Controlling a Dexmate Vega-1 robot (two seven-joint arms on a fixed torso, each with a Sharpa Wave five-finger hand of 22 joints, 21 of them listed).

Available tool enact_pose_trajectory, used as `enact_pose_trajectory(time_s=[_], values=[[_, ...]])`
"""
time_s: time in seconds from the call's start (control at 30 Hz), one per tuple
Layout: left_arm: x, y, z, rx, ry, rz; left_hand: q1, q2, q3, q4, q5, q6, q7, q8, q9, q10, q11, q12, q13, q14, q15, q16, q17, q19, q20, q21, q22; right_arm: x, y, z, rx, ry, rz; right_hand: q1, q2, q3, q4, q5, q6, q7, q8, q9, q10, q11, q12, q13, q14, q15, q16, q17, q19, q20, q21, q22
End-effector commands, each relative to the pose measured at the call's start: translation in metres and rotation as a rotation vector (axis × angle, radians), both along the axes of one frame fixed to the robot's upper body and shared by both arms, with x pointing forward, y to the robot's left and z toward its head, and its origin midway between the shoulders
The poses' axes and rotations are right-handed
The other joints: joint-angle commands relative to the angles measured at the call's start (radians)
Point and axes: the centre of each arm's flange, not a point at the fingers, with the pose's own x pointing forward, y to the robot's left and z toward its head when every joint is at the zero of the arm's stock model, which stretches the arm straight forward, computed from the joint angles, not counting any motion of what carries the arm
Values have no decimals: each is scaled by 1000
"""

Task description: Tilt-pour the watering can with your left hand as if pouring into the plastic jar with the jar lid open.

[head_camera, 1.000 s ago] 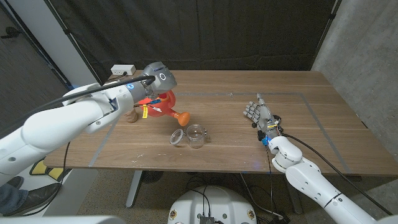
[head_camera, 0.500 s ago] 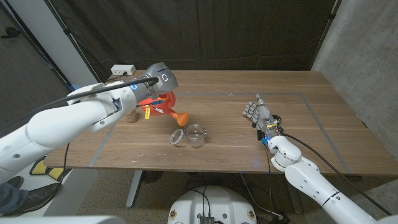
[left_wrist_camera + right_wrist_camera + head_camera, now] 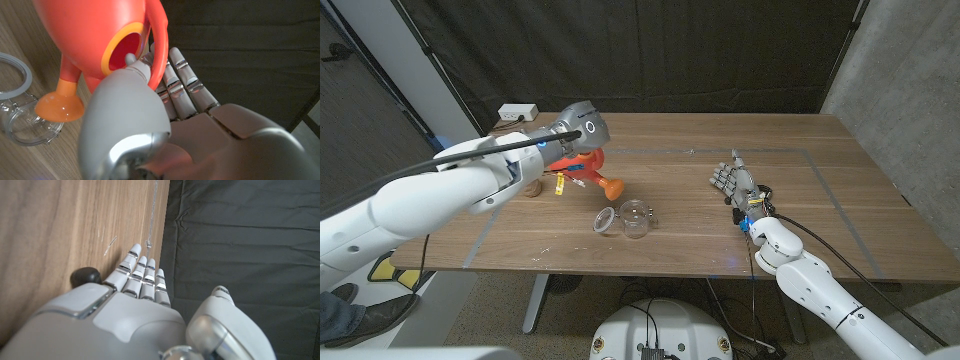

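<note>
My left hand grips the handle of the orange-red watering can and holds it above the table, tilted, with its flared orange spout pointing down toward the jar. In the left wrist view my fingers pass through the can's handle, and the spout hangs just beside the jar. The clear plastic jar stands upright and open, just below and right of the spout, with its lid hinged open to its left. My right hand hovers above the table at the right, fingers straight and together, holding nothing.
A white box sits at the table's far left edge. A small wooden object stands on the table under my left forearm. Thin tape lines mark a rectangle on the tabletop. A dark knob shows beside my right hand.
My left hand has carried the watering can slightly right and toward the jar, tilting it further. The jar, the lid and my right hand have stayed put.
</note>
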Motion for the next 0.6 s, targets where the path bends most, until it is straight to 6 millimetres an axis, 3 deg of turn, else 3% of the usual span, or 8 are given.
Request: enact_pose_trajectory(time_s=[0.03, 0.6], values=[[2, -1, -1, 16, -16, -7, 5, 1, 47, 33, 4, 10, 1, 4, 1, 21, -21, 60, 207, 3, -6, -5, 6, -4, -1, 10, 0, 0, 1, 0, 6, -4, -1, -5, 6, -6, -1, 2, 6, 3, 0, 2, 11, -3, -1, 3, 11, -1, -2, 2, 11, -3, -3, 2], [1, 11, 12, -200, 68, -87, -2, -2, 56, 30, 4, 3, 13, -1, 0, 19, -23, 57, 203, 8, -8, -7, 10, -5, -5, 21, -1, -1, 0, 3, 5, -20, -4, -5, 7, -7, -2, 2, 6, 2, 0, 2, 11, -2, -1, 3, 10, 0, -2, 2, 12, -2, -6, 3]])
